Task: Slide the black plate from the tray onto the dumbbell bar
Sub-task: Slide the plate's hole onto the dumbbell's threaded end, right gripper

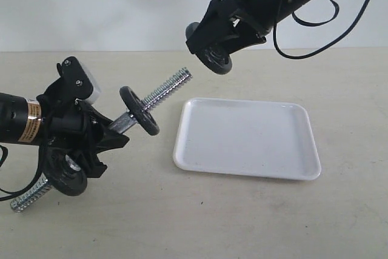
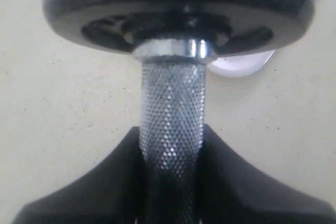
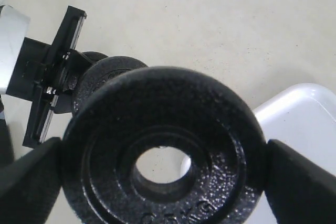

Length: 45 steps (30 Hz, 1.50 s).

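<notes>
My right gripper hangs in the air above and left of the white tray, shut on the black plate. In the right wrist view the black plate fills the frame, held by its rim between both fingers, hole clear. My left gripper is shut on the knurled middle of the dumbbell bar, which tilts up to the right. One black disc sits past the grip, another disc low on the far end. The left wrist view shows the bar and that near disc. The plate is apart from the bar's threaded tip.
The tray holds nothing. A beige tabletop spreads around it, with a pale wall behind. Cables loop under the right arm. The bar's lower threaded end sticks out near the table at the left.
</notes>
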Available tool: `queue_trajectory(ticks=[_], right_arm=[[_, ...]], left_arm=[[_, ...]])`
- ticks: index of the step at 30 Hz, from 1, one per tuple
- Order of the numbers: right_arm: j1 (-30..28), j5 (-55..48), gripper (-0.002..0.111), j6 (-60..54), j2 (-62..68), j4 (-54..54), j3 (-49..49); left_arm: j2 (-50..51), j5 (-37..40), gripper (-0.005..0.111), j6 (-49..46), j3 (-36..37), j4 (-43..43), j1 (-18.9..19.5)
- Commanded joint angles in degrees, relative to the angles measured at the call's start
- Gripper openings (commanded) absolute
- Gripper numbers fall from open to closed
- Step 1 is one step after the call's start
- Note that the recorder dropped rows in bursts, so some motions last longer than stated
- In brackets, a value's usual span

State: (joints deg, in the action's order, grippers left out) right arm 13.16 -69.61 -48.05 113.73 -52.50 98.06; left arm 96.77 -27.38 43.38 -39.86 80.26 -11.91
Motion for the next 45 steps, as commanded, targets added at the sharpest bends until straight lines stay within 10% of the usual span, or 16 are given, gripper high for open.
queue_trajectory(ticks=[1,45], right_arm=[[-0.2,-0.4,0.000,-1.3,-1.1,-3.4,0.7],[0.6,-0.4,0.000,-3.0,3.6,-11.9,0.6]], left_arm=[[-3.4,-8.8,0.004,0.0,-1.9,-4.5,-0.1],[-3.4,-11.8,0.004,-2.9,-2.1,-9.9,-0.1]])
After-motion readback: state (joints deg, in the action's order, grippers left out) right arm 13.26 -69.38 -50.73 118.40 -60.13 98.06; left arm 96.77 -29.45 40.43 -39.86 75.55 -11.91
